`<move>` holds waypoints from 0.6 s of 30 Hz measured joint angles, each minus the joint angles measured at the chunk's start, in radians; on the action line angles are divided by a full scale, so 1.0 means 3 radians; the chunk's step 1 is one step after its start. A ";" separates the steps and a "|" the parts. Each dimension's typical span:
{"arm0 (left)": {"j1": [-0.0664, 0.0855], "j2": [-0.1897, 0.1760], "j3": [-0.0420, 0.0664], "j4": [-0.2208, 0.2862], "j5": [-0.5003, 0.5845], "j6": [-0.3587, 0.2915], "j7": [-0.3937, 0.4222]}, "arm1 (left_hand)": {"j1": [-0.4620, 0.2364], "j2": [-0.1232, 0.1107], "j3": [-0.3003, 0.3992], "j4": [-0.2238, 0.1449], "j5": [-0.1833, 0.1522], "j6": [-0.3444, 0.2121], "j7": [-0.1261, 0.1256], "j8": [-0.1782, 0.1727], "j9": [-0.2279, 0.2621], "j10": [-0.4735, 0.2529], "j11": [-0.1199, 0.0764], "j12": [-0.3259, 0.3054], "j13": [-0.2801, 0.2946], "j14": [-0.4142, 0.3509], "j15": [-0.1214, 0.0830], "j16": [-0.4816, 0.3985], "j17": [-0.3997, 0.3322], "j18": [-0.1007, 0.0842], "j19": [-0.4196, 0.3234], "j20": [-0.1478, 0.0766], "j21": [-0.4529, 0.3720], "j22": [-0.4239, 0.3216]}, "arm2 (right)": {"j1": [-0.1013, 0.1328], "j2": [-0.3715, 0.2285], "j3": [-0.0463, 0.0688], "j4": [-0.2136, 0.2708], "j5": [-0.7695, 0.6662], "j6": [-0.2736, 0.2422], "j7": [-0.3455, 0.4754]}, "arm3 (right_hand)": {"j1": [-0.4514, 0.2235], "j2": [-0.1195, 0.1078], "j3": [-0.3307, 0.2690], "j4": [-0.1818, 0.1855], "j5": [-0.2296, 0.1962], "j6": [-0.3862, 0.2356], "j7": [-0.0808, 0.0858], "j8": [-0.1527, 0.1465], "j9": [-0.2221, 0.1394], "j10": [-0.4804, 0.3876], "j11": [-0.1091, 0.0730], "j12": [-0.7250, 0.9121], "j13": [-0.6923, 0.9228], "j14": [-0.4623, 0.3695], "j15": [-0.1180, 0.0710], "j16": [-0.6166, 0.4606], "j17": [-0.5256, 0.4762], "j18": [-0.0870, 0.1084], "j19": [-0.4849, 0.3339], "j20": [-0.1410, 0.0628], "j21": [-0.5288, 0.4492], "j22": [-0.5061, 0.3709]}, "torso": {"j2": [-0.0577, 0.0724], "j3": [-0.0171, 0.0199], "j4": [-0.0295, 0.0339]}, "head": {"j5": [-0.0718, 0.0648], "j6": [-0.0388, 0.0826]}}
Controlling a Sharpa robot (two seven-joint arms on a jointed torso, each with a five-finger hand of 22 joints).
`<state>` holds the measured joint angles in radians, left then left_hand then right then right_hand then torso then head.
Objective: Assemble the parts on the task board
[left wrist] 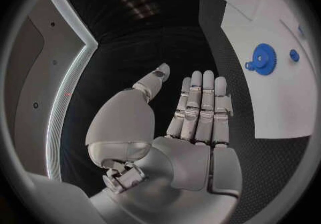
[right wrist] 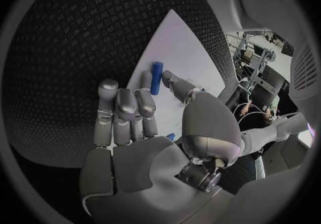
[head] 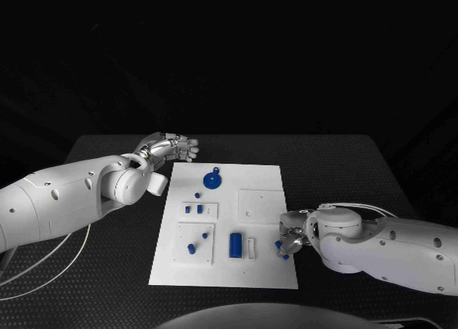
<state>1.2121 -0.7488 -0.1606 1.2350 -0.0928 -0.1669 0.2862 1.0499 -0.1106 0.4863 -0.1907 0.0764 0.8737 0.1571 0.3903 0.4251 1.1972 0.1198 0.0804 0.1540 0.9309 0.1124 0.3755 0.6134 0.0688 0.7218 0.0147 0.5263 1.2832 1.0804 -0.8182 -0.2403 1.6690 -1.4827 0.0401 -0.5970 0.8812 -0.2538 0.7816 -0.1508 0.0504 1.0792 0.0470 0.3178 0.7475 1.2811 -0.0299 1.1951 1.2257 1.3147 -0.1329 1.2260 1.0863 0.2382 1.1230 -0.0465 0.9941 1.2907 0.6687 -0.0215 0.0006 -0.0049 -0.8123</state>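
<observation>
While the left hand [head: 170,147] hovers off the task board's [head: 264,271] far left corner, fingers straight and apart, holding nothing, the blue parts sit on the board: gear [head: 212,180] at the far end, cylinder [head: 235,245] nearer. Right hand [head: 291,236] is at the board's right edge, fingers curled by a small blue part [head: 280,245]; can't tell if it grips it.

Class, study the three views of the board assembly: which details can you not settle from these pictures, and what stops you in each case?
- Head view: whether the right hand holds the small blue piece beside it; the fingers cover the contact.
- Head view: shapes of small parts on the task board; too small.
- Left wrist view: the task board's far part beyond the blue gear; cut by the circle's rim.
</observation>
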 measured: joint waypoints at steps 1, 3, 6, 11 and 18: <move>0.0000 -0.0002 0.0000 0.0001 0.0001 0.0005 -0.0002 | 0.0000 0.0000 0.0000 0.0000 0.0000 0.0000 0.0000 0.0000 0.0000 0.0000 0.0000 0.0000 0.0000 0.0000 0.0000 -0.0001 0.0000 0.0000 0.0000 0.0000 0.0000 0.0000 | -0.0003 0.0004 -0.0002 0.0001 -0.0029 -0.0009 0.0000 | 0.0004 0.0004 0.0009 -0.0009 0.0000 0.0000 0.0000 0.0000 0.0000 0.0008 0.0008 0.0005 0.0010 0.0006 0.0006 0.0000 -0.0001 0.0000 0.0000 0.0000 0.0000 0.0000 | 0.0000 0.0000 -0.0001 | 0.0000 0.0000; 0.0000 -0.0002 0.0000 0.0001 0.0002 0.0010 -0.0006 | 0.0000 0.0000 0.0000 0.0000 -0.0013 0.0000 0.0000 0.0000 -0.0003 0.0000 0.0000 0.0000 0.0000 0.0000 0.0000 -0.0013 0.0001 -0.0001 0.0000 0.0000 0.0000 -0.0001 | -0.0008 0.0006 -0.0002 0.0003 -0.0055 -0.0018 0.0000 | 0.0040 0.0004 0.0017 -0.0017 0.0000 0.0000 0.0000 0.0000 0.0001 0.0023 0.0024 0.0005 0.0015 0.0017 0.0017 0.0000 -0.0001 0.0000 0.0000 0.0000 0.0000 0.0000 | 0.0000 0.0000 -0.0002 | -0.0002 0.0000; 0.0000 -0.0002 0.0000 0.0005 0.0004 0.0017 -0.0010 | 0.0000 0.0000 -0.0009 0.0009 -0.0013 0.0000 0.0000 0.0000 -0.0003 0.0000 0.0000 0.0000 0.0000 0.0000 0.0000 -0.0013 0.0003 -0.0001 0.0000 0.0000 0.0000 0.0002 | -0.0014 0.0009 -0.0003 0.0005 -0.0089 -0.0027 0.0000 | 0.0066 0.0006 0.0035 -0.0035 0.0000 0.0000 0.0000 0.0000 0.0072 0.0023 0.0024 0.0005 0.0020 0.0017 0.0017 0.0000 -0.0004 0.0000 0.0000 0.0000 0.0000 0.0000 | -0.0002 0.0000 -0.0003 | -0.0002 -0.0001; 0.0000 -0.0003 0.0000 0.0010 0.0006 0.0027 -0.0018 | 0.0000 0.0000 -0.0009 0.0009 -0.0013 0.0000 0.0000 0.0000 -0.0003 0.0000 0.0000 0.0000 0.0000 0.0000 0.0000 -0.0013 0.0005 -0.0004 0.0000 0.0000 0.0000 0.0003 | -0.0020 0.0005 -0.0004 0.0012 -0.0112 -0.0047 -0.0001 | 0.0132 0.0071 0.0086 -0.0090 0.0093 0.0000 0.0000 0.0000 0.0083 0.0023 0.0024 0.0017 0.0026 0.0016 0.0018 0.0000 -0.0009 -0.0001 -0.0011 0.0011 0.0000 -0.0004 | -0.0002 0.0000 -0.0003 | -0.0007 0.0000; 0.0000 -0.0006 0.0000 0.0014 0.0007 0.0036 -0.0027 | 0.0000 0.0000 -0.0009 0.0009 -0.0013 0.0000 0.0000 0.0000 -0.0006 0.0000 0.0000 0.0000 0.0000 0.0000 0.0000 -0.0013 0.0006 -0.0009 0.0000 0.0000 0.0000 0.0003 | -0.0018 -0.0027 0.0003 0.0005 0.0152 -0.0150 0.0004 | 0.0050 0.0202 0.0108 -0.0148 0.0494 -0.0007 -0.0005 -0.0009 0.0083 0.0023 0.0047 0.0017 0.0039 0.0000 0.0035 0.0000 -0.0017 -0.0009 -0.0024 0.0025 0.0016 -0.0004 | -0.0002 0.0000 -0.0001 | 0.0006 0.0003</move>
<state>1.2121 -0.7506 -0.1606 1.2392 -0.0909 -0.1560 0.2781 1.0500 -0.1106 0.4836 -0.1880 0.0726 0.8737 0.1570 0.3903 0.4232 1.1972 0.1198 0.0804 0.1541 0.9309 0.1124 0.3716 0.6152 0.0661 0.7218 0.0148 0.5262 1.2842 1.0750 -0.8264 -0.2395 1.6705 -1.4371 -0.0047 -0.5959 0.8963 -0.1931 0.8141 -0.1951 0.1986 1.0771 0.0455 0.3153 0.7723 1.2881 -0.0157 1.2003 1.2375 1.3146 -0.1223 1.2259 1.0811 0.2356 1.1157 -0.0390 0.9989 1.2896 0.6682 -0.0216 0.0002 -0.0031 -0.8115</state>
